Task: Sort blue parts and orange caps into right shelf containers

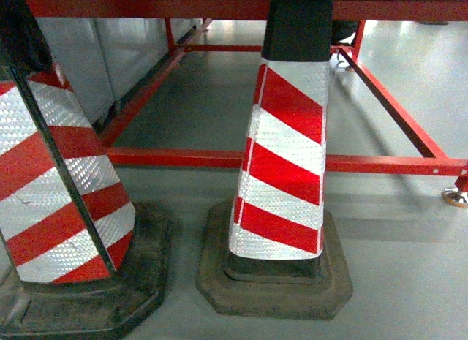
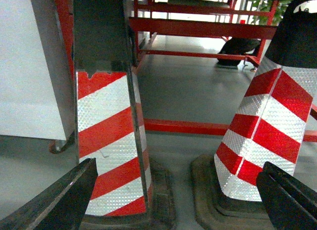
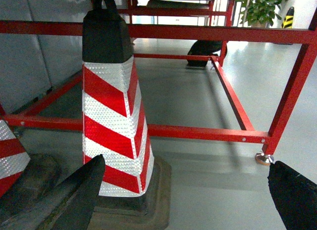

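Grey, smooth floor with a faint sheen fills the scene, and low over it runs a red steel frame of square tubes, one rail across and others leading back into the room; a foot of the frame with a metal pad rests on the floor at the right. Pale grey panels stand along the left side, and a potted green plant shows far back in the right wrist view. Two red-and-white striped cones stand close in front: the middle cone with a black top on a dark octagonal base, and the left cone on its own dark base, the two bases just beside each other. No writing can be read on anything. The left gripper is spread wide, its dark fingers at the bottom corners of its view with both cones between and beyond them. The right gripper is likewise spread, holding nothing. No blue parts, orange caps or blue crates appear in any view.
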Available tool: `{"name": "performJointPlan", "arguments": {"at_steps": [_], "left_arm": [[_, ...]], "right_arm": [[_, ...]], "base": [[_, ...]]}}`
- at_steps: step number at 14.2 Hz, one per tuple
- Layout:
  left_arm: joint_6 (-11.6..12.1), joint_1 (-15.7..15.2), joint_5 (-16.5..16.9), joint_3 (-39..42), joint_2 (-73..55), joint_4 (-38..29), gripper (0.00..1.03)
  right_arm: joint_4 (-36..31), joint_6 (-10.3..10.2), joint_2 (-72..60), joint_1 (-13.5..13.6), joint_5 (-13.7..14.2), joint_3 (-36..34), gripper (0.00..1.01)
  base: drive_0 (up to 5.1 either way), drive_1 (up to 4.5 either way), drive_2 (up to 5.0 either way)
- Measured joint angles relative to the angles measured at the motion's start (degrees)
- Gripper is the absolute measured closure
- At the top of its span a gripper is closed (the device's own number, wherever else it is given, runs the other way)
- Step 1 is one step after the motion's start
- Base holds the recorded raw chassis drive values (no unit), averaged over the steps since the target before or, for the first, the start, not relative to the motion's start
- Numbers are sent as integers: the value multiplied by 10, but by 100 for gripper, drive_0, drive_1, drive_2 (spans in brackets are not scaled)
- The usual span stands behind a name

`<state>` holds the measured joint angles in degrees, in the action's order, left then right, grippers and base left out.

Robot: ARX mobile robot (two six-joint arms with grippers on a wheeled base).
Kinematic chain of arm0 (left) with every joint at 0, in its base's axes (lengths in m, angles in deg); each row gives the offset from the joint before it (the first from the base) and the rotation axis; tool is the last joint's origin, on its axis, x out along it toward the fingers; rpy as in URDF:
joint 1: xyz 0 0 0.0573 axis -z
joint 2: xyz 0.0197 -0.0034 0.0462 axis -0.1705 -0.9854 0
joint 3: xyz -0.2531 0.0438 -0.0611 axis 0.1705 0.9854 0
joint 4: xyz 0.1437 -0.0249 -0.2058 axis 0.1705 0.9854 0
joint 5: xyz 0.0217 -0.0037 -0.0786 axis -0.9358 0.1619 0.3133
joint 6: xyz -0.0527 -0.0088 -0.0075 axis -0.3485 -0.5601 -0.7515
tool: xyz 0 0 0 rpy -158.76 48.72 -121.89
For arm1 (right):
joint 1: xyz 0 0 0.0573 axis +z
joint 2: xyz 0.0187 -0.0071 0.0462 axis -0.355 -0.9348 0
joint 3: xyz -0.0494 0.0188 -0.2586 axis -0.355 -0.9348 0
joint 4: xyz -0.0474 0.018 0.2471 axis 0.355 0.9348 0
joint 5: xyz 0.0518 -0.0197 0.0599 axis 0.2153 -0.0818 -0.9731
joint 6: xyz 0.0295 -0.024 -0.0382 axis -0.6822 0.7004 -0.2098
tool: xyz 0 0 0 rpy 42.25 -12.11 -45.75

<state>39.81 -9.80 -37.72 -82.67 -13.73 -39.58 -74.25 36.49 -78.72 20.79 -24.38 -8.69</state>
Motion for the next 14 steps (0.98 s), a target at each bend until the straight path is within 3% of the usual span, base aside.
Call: {"name": "performJointPlan", "arguments": {"at_steps": [14], "left_arm": [[0, 0, 0, 0, 0, 0, 5]], "right_arm": [[0, 0, 0, 0, 0, 0, 3]], "base": [[0, 0, 0]]}}
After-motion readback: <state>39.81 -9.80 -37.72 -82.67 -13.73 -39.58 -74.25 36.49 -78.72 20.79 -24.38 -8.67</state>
